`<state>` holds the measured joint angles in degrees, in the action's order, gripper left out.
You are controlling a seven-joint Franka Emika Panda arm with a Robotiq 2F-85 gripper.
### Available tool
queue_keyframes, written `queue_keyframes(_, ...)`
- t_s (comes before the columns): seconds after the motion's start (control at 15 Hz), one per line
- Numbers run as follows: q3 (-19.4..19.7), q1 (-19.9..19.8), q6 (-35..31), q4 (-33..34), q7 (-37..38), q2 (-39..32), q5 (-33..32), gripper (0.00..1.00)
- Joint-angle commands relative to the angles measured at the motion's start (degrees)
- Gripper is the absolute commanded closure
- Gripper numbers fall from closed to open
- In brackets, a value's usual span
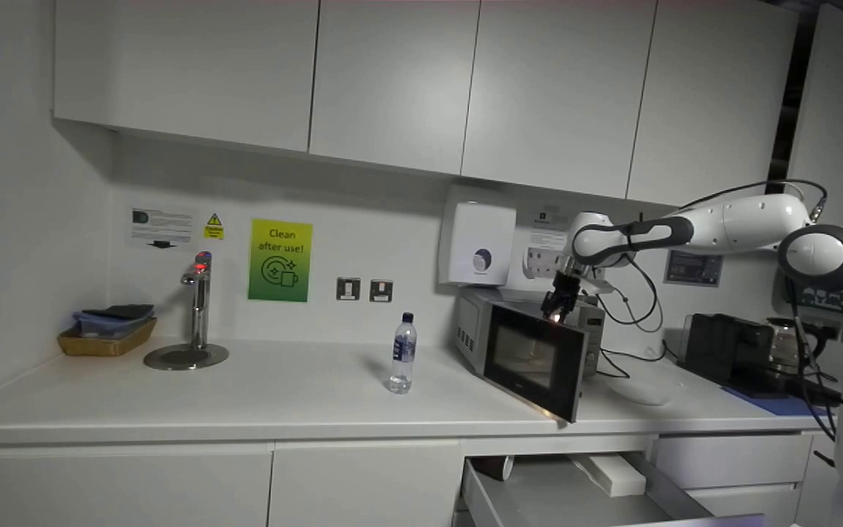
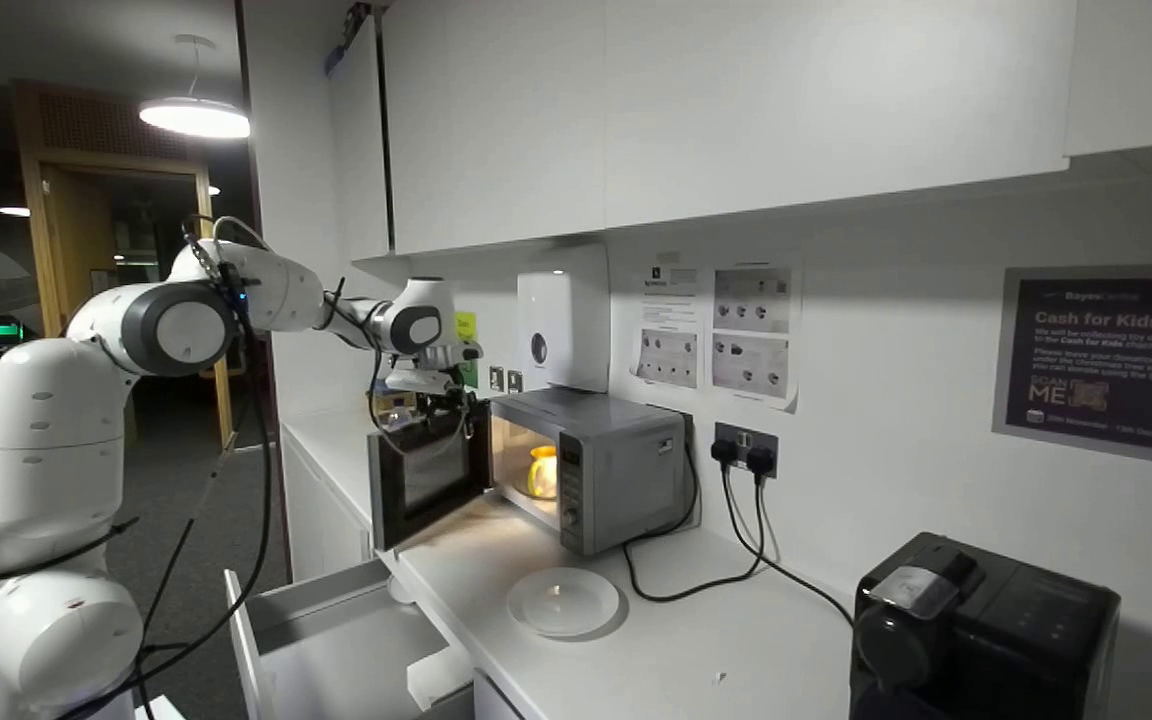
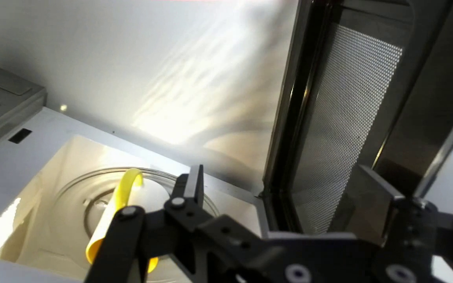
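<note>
In both exterior views my gripper (image 1: 559,301) hangs at the upper edge of the microwave's dark door (image 1: 535,359), which is swung outward. The wrist view shows the gripper (image 3: 289,184) with its fingers wide apart and nothing held between them. Its right-hand finger overlaps the inner face of the door (image 3: 348,118); whether they touch I cannot tell. Inside the lit grey microwave (image 2: 626,450) stands a yellow and white mug (image 2: 542,474). It rests on a glass turntable (image 3: 69,220), and the left-hand finger partly hides the mug (image 3: 120,196) in the wrist view.
A white plate (image 2: 564,602) lies on the counter before the microwave. Below, a drawer (image 1: 546,509) is pulled out. A water bottle (image 1: 402,355) stands beside the microwave, and a white dispenser (image 1: 478,234) is above it. Black cables (image 2: 681,595) run toward a coffee machine (image 2: 986,630).
</note>
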<state>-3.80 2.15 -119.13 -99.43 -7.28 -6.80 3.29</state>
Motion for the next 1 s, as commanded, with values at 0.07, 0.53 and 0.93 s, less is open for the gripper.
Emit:
queue_keyframes(0.07,-1.05,0.46,0.59,-0.33,-3.80,1.27,4.36,0.00)
queue_keyframes(0.53,-2.22,1.03,0.24,1.65,-6.01,-0.30,9.97,0.00)
queue_keyframes(0.93,-2.77,0.98,0.98,2.37,-7.68,-0.96,14.23,0.00)
